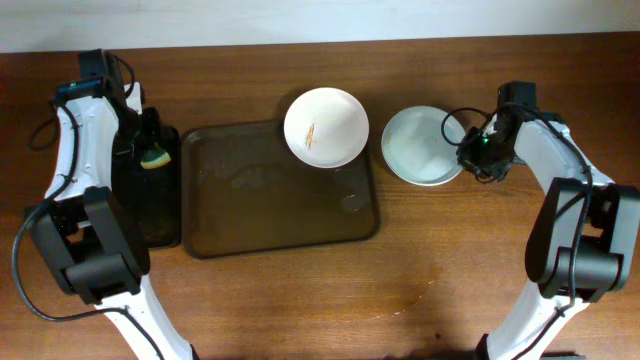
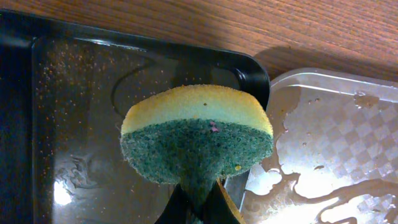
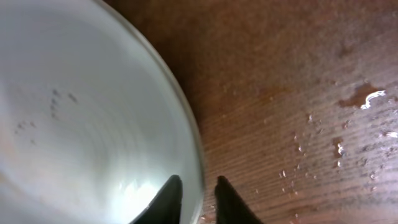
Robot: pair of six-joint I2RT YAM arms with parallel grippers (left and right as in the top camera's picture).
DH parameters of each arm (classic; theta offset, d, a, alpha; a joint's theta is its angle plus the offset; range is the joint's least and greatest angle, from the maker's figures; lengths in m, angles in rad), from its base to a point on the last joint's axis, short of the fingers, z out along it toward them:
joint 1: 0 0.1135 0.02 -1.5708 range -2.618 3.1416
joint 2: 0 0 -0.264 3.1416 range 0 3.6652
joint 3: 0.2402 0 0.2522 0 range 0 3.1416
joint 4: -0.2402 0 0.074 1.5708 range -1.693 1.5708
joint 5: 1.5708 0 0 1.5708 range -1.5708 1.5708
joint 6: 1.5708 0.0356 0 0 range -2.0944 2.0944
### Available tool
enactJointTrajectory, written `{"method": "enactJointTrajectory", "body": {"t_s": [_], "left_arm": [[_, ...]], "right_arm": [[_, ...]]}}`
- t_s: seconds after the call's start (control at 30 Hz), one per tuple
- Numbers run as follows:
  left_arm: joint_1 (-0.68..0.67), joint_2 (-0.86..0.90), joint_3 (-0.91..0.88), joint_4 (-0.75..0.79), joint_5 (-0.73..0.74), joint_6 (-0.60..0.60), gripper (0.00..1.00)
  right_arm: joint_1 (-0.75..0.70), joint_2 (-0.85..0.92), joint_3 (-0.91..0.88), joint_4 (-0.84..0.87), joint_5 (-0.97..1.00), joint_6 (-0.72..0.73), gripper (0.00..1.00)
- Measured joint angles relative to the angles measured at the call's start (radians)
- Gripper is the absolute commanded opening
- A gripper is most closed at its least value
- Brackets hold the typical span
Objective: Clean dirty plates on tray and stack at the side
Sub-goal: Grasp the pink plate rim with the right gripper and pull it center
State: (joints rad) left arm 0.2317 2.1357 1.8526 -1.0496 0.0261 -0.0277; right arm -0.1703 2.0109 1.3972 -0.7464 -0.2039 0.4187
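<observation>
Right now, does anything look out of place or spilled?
Yes. The smeared plate sits askew, overhanging the far right corner of the tray instead of lying flat inside, and water droplets dot the table beside the clean plate.

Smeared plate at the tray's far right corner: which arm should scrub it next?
Left. The left gripper holds the sponge over the black tray. The right gripper is nearer but straddles the clean plate at its rim, without a sponge.
</observation>
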Motion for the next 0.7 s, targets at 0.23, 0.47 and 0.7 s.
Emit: {"method": "enactJointTrajectory", "body": {"t_s": [0.23,0.47,0.7], "left_arm": [[-0.001,0.000,0.000,0.012,0.000,0.000,0.01],[-0.074,0.000,-0.002,0.079,0.053,0.000,0.01],[-0.114,0.000,-0.002,0.120,0.064,0.000,0.01]], "right_arm": [[0.074,-0.057,0.137,-0.058,-0.079,-0.043,0.58],[0.491,-0.036,0.174,0.045,0.043,0.145,0.45],[0.600,0.119,0.174,0.131,0.168,0.321,0.38]]}}
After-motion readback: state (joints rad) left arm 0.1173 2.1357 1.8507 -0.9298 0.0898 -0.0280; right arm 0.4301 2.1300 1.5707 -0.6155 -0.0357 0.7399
